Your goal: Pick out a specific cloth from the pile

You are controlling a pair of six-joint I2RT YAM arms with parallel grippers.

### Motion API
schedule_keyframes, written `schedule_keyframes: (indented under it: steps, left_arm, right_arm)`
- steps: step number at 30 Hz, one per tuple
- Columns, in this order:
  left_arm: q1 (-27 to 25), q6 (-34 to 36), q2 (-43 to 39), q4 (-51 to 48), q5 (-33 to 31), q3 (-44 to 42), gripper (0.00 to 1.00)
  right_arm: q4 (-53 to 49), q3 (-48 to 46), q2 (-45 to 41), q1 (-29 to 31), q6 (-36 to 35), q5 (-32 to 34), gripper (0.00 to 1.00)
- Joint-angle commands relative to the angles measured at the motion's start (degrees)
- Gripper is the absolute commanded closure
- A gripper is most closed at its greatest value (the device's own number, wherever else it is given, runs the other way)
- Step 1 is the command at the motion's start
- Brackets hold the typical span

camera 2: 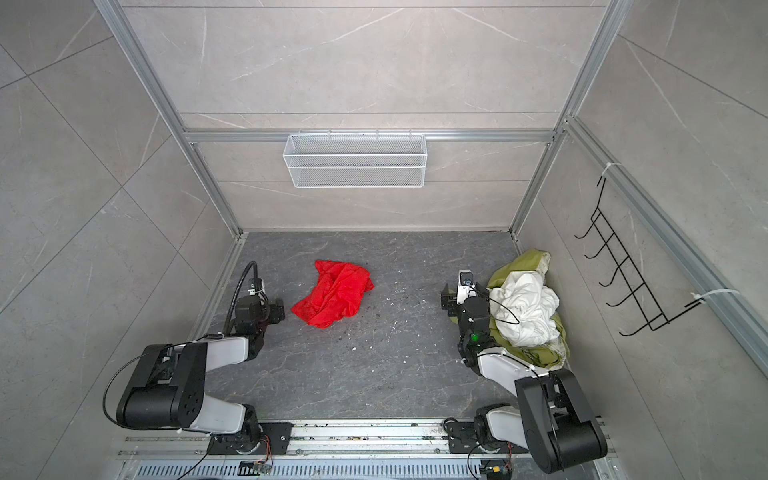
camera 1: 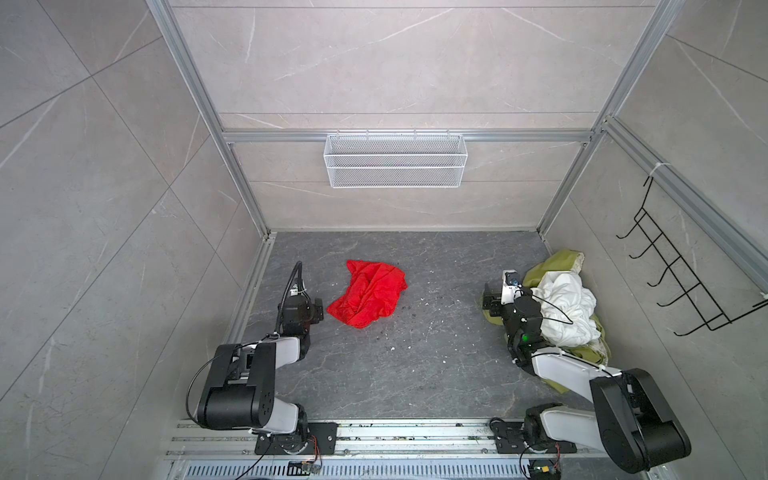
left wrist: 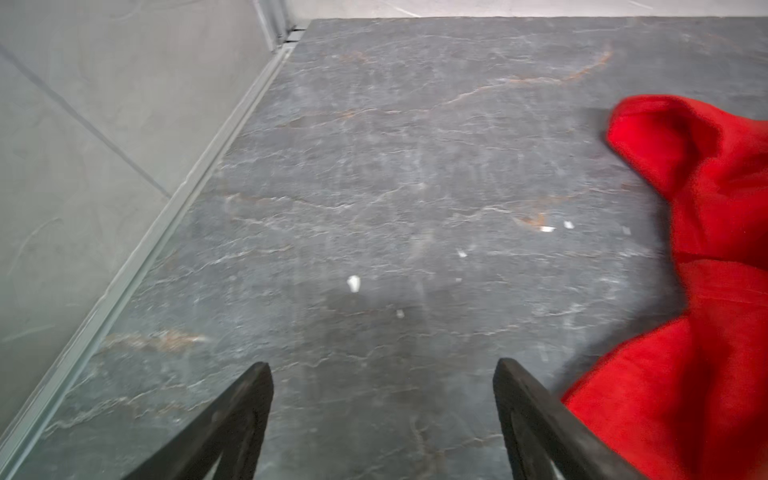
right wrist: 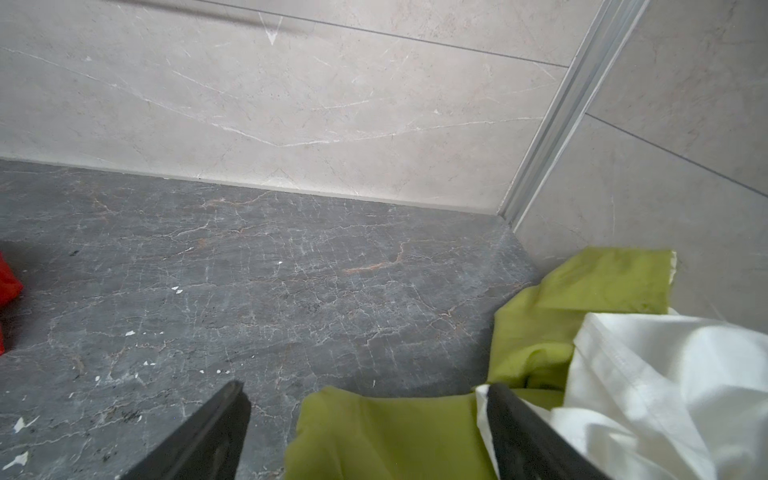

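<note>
The cloth, thin, bright red and crumpled into soft folds, is located on the floor, well apart from the pile. It is nearest the left gripper, just beside it toward mid-floor, with its long axis slanted away. The jaws of the left gripper are spread wide and empty. The right gripper is likewise spread wide, at the pile's edge.

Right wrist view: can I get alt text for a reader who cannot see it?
The right gripper hangs open over the edge of an olive-green cloth, a white cloth heaped on it beside the wall. Beyond lies dark marbled floor, with a sliver of red cloth at the frame's edge.
</note>
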Motion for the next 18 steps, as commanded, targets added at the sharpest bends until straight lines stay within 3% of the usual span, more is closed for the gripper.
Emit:
schedule_keyframes:
  steps: [1,3,4,8,9,11,16,18]
  left_arm:
    - [0.6,-1.2,0.6,8.2,2.3,-0.9,0.14]
    - [0.6,-1.4,0.9,9.2,1.5,-1.1,0.14]
    - [0.6,-1.5,1.0,9.4,1.3,-1.4,0.14]
    - [0.5,-1.5,1.2,9.8,1.1,-1.4,0.13]
    - [0.6,-1.5,1.2,9.9,1.1,-1.4,0.02]
    - [0.5,-1.5,1.2,9.9,1.1,-1.4,0.00]
    - [0.5,-1.5,1.1,10.0,1.1,-1.5,0.00]
    - [0.5,-1.5,1.1,9.9,1.0,-1.5,0.00]
  right_arm:
    - [1.1,-1.3,-1.3,-0.2,1.4,-0.8,0.08]
    - [0.9,-1.8,-1.8,-0.2,1.9,-1.5,0.08]
    - [0.5,-2.1,-2.3,-0.1,1.6,-1.9,0.01]
    - [0.8,-3.4,-2.1,-0.1,2.1,-1.3,0.00]
    - [2.6,-3.8,-1.1,-0.2,2.2,-0.6,0.00]
    - [2.6,-3.2,2.1,-1.5,4.1,-1.1,0.00]
    - [23.8,-8.2,14.7,-4.9,7.3,-1.7,0.00]
    - [24.0,-8.4,14.7,-6.7,8.4,-4.4,0.00]
